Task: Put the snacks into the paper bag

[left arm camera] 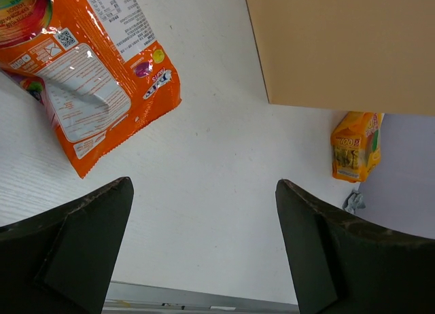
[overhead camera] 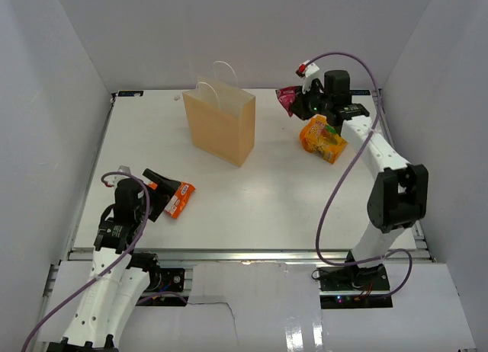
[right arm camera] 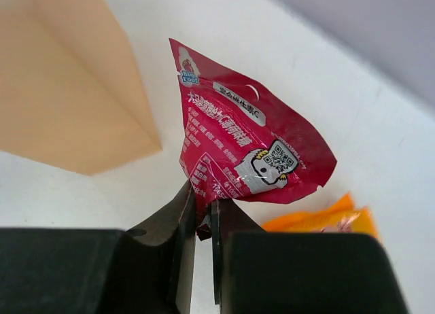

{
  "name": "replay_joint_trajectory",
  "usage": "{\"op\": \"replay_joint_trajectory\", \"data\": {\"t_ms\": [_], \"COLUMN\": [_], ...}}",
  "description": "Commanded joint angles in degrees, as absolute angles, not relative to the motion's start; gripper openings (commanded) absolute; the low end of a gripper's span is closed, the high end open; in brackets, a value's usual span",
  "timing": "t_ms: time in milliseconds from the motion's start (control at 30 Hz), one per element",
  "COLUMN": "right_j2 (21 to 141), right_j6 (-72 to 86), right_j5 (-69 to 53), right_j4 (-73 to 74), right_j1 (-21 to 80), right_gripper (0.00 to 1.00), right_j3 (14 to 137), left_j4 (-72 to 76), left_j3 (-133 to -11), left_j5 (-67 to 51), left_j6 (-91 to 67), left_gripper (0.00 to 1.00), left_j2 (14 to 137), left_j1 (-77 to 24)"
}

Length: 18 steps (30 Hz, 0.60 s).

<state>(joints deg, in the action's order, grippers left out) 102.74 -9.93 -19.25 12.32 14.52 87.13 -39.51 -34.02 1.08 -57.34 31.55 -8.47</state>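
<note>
Jaws of the right arm are clamped tight on the bottom corner of the magenta-pink packet (right arm camera: 245, 151), which fans up from the pinch as a crinkled, glossy triangle printed with white text, a small round logo near its top point and a white panel carrying a QR code and a cartoon figure. From above, this packet (overhead camera: 288, 99) sits at the far right of the table (overhead camera: 267, 207), to the right of the paper bag (overhead camera: 221, 123) and apart from it. The bag is plain tan kraft paper, standing upright at far centre with its mouth open to the top and thin white loop handles rising from the rim. In the right wrist view one of its flat side walls (right arm camera: 68, 90) fills the left of the picture. Just near and right of the held packet lies the orange-yellow pouch (overhead camera: 322, 139) flat on the table; a corner of it (right arm camera: 326, 219) peeks out beside the right jaws, and it shows beyond the bag's lower edge in the left wrist view (left arm camera: 355, 145). The left jaws are spread wide with nothing between them, low over the near left of the table. The orange-white packet (overhead camera: 180, 199) lies flat just beyond them, a shiny orange wrapper (left arm camera: 88, 76) with a white panel of fine print, a QR code and a crease catching the light.
</note>
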Motion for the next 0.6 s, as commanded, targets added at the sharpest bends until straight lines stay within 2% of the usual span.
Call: {"op": "replay_joint_trajectory", "data": {"t_ms": [0, 267, 567], "right_j2": [93.0, 93.2, 105.3], "right_j6": [-19.2, -24.0, -24.1], "right_j5": [-31.8, -24.7, -15.0], "right_j4": [4.8, 8.6, 8.6], "right_j1": [16.6, 28.5, 35.0], "right_gripper": [0.08, 0.08, 0.08], "right_j3": [87.2, 95.8, 108.8], "left_j4": [-37.8, -37.3, -40.8], "left_j3": [-32.2, -31.8, -33.6], "left_j5": [0.1, 0.1, 1.6], "left_j6": [-60.6, -62.8, -66.4], "left_gripper": [0.96, 0.95, 0.95], "left_j2": [30.3, 32.2, 34.1], "left_j1": [-8.3, -8.3, -8.3]}}
